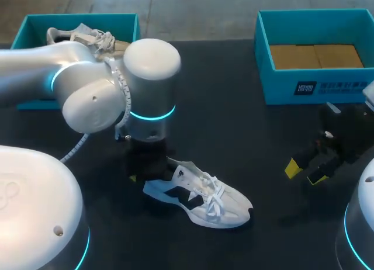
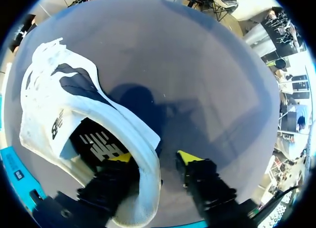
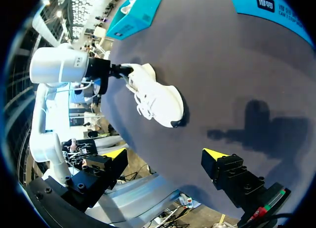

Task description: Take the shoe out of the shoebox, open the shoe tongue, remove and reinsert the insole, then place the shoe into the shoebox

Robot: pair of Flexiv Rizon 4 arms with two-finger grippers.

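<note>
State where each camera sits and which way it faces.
Head view: fixed above and behind, looking down at table; left arm and right end effector show.
Left wrist view: on left arm, looking along left end effector at shoe heel between its fingers.
Right wrist view: on right arm, looking across table; its own end effector shows.
All three share the shoe.

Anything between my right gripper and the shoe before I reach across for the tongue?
Nothing visible. Only bare table lies between the open right gripper and the shoe, whose toe end is nearest it. The left gripper straddles the heel, on the shoe's far side from the right gripper.
</note>
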